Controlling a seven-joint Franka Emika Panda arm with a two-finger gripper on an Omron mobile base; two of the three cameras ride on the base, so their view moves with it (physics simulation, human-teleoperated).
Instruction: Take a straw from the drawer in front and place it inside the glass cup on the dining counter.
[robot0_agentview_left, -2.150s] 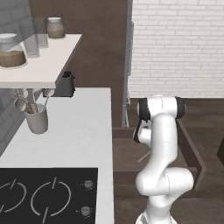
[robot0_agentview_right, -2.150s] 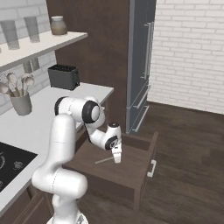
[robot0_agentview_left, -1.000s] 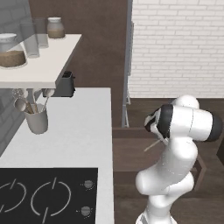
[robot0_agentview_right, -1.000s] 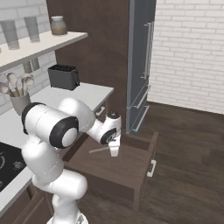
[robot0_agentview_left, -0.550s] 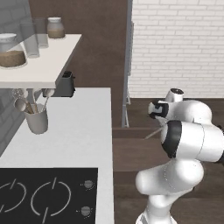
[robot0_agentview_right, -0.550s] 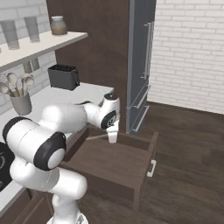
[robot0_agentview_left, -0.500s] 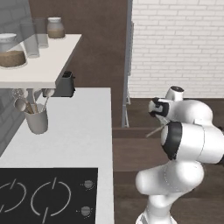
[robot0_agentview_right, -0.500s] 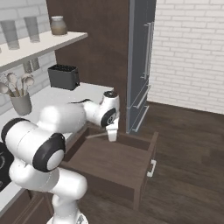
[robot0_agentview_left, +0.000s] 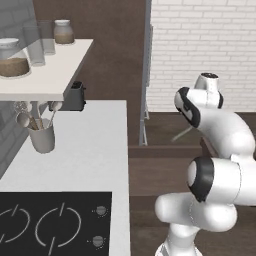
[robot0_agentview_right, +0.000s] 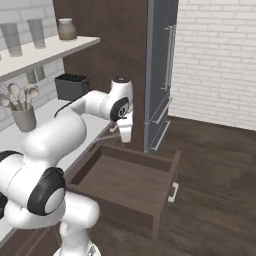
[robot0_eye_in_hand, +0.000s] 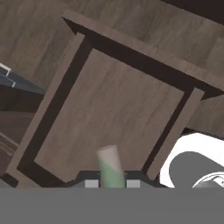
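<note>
My gripper (robot0_agentview_right: 125, 140) hangs fingers-down over the back part of the open drawer (robot0_agentview_right: 164, 199), shut on the straw (robot0_agentview_left: 180, 134), a thin pale rod that sticks out sideways from the hand. In the hand view the straw (robot0_eye_in_hand: 109, 165) appears end-on between the two dark fingertips (robot0_eye_in_hand: 91, 183), with the drawer (robot0_eye_in_hand: 131, 51) and its bare wooden floor far below. The drawer is a dark brown box pulled out from under the worktop. The glass cup and the dining counter are out of view.
A tall grey fridge (robot0_agentview_right: 160, 70) stands just behind the drawer. On the left a white worktop (robot0_agentview_left: 85, 150) carries a black hob (robot0_agentview_left: 50, 220), a crock of spoons (robot0_agentview_left: 41, 137) and a dark toaster (robot0_agentview_left: 75, 97). Jars (robot0_agentview_left: 15, 62) stand on a shelf above.
The hand has risen out of the drawer with the straw in it and moved toward the drawer's back edge, while the arm's upper links swung round. The drawer has stayed open.
</note>
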